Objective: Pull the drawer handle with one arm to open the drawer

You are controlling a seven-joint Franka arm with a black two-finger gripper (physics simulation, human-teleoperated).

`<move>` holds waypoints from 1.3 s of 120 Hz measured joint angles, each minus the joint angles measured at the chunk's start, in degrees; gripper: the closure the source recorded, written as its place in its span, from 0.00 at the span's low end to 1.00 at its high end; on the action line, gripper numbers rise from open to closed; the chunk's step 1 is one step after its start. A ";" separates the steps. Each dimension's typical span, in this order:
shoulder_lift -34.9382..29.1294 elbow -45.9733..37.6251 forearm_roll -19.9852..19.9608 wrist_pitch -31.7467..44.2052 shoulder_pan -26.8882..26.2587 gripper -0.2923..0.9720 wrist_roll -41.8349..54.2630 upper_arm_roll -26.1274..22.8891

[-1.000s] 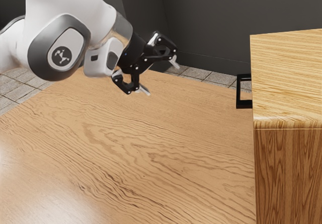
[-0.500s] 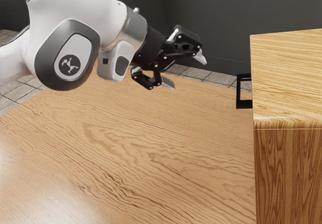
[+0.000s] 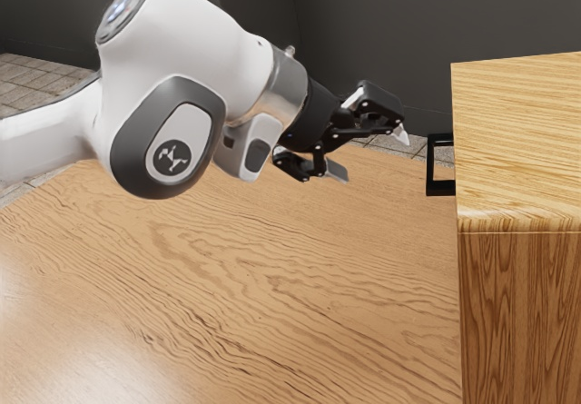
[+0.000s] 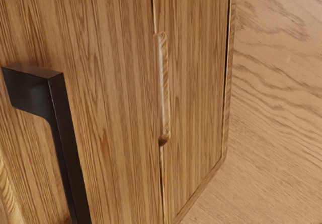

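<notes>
Your gripper [image 3: 370, 155] hangs above the table [image 3: 227, 277], jaws spread apart, nothing between them. The black drawer handle [image 3: 439, 163] stands out from the cabinet [image 3: 517, 132] face at the exterior view's right. It lies just beyond the upper fingertip [image 3: 400, 136], near but not touching, and outside the gap of the jaws. In the wrist view you see the handle [image 4: 68, 148] as a dark bar on the wooden drawer front [image 4: 110, 58], beside a slim notch [image 4: 162, 88] in a seam. Whether the drawer is shut: yes
</notes>
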 joint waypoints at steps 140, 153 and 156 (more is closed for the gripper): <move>7.00 -0.98 -3.26 5.69 0.73 0.24 3.25 0.03; 5.31 -2.49 -3.29 5.80 0.82 0.24 3.42 0.35; 4.85 -2.85 -3.26 5.80 0.89 0.24 3.45 0.44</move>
